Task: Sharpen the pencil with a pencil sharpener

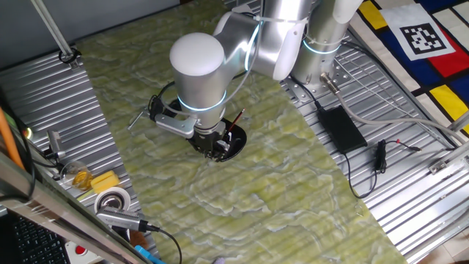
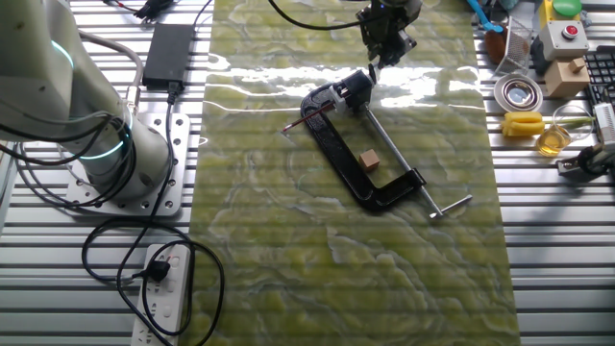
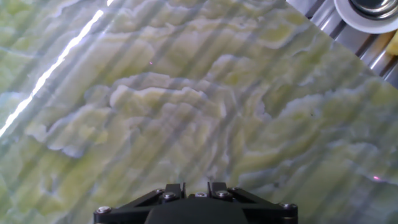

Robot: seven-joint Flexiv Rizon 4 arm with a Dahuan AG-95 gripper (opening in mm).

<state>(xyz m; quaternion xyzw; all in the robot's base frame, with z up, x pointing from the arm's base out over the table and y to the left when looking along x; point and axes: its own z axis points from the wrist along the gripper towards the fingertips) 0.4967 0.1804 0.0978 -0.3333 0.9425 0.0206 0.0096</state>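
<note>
text: none legible | marker: square black-white code on panel (image 1: 416,38)

Glossy marbled green mat (image 2: 336,269) over ribbed metal table (image 2: 557,250); matt black clamp (image 2: 336,154).

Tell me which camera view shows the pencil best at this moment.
The other fixed view: the pencil sticks out from the black clamp's jaw, its far end hidden. One fixed view shows only a short dark red piece poking out behind the arm. The hand view shows only mat, no pencil.
</note>
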